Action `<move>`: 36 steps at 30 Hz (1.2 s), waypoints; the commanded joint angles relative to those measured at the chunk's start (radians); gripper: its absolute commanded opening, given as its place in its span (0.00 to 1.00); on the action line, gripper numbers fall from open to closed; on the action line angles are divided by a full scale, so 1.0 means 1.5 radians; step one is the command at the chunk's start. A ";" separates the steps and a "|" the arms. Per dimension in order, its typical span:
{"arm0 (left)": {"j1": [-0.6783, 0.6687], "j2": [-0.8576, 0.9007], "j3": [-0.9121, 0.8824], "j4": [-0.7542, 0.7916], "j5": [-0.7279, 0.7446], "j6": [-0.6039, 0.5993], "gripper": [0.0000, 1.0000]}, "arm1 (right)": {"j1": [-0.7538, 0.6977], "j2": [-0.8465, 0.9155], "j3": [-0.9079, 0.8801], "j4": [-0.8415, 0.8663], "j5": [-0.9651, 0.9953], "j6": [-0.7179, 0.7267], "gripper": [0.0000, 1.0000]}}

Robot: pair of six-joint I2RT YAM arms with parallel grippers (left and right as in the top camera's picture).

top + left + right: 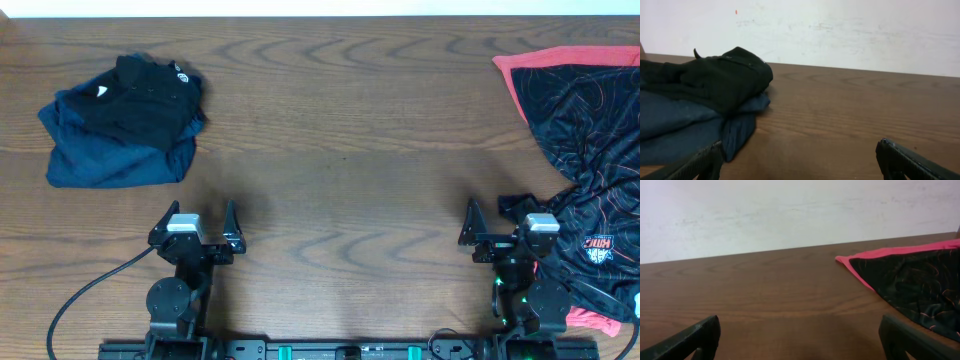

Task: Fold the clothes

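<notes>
Two empty, wide-open claws: left claw (198, 223) idle, right claw (505, 233) just beside the crumpled black, orange-lined fabric jersey (590, 120), seemingly awaiting folding.

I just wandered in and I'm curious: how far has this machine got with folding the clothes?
Looks partly done. A black garment sits stacked on a dark blue garment at the far left, roughly bundled. Nothing is in hand: the left gripper and right gripper are open and empty. Left to do: the black jersey with red trim on the right lies spread and rumpled.
</notes>
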 commanded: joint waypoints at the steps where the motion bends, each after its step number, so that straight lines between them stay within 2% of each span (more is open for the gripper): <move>1: -0.003 -0.005 -0.009 -0.028 -0.004 -0.003 0.98 | -0.005 -0.003 -0.001 -0.003 0.010 -0.010 0.99; 25: -0.003 -0.004 -0.009 -0.030 -0.008 -0.004 0.98 | -0.005 -0.003 -0.001 -0.003 0.011 -0.010 0.99; 31: -0.003 0.012 -0.005 -0.033 -0.008 -0.082 0.98 | -0.005 -0.001 0.005 -0.003 0.051 0.017 0.99; 36: -0.003 0.070 0.033 -0.036 -0.005 -0.086 0.98 | -0.005 0.037 0.037 -0.003 0.060 0.026 0.99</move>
